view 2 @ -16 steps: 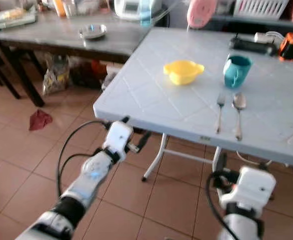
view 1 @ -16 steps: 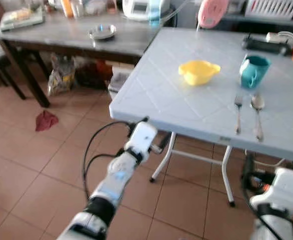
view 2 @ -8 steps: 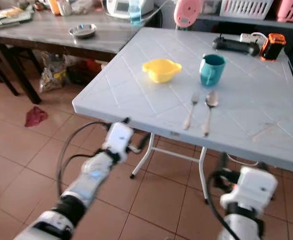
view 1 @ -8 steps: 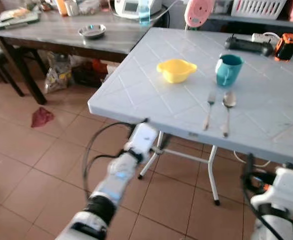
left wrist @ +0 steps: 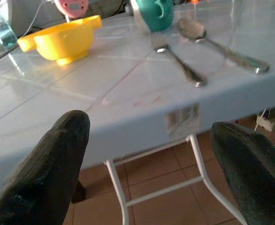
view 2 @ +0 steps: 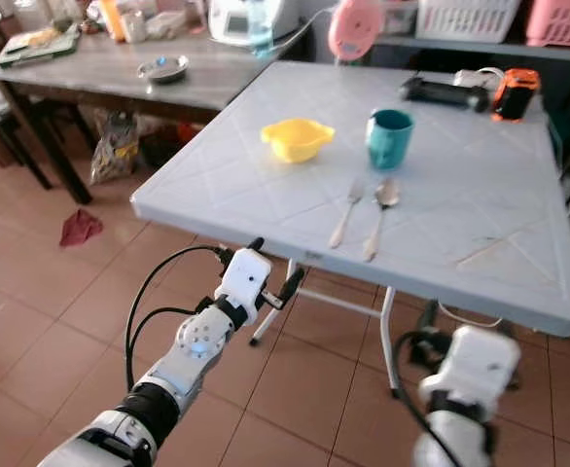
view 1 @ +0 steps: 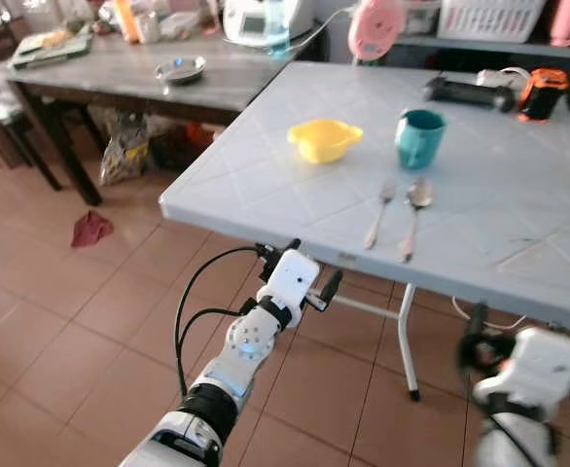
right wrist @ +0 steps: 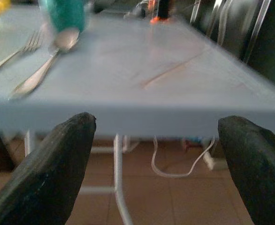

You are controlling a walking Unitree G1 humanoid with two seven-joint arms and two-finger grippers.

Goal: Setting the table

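bowl [view 1: 325,139] left of cup [view 1: 419,138]; fork [view 1: 379,212], spoon [view 1: 413,216] before.

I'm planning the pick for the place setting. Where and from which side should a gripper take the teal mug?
Probably grip the teal mug across its round body, coming level from the table's near edge, by the left gripper whose fingers stand open. The mug stands upright, and its handle seems to sit at its front, so pinching the plain wall avoids it. The fork and spoon lie just in front, so pass above them.

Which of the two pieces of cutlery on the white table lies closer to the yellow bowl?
The fork. It lies on the side of the spoon that faces the yellow bowl, parallel to the spoon.
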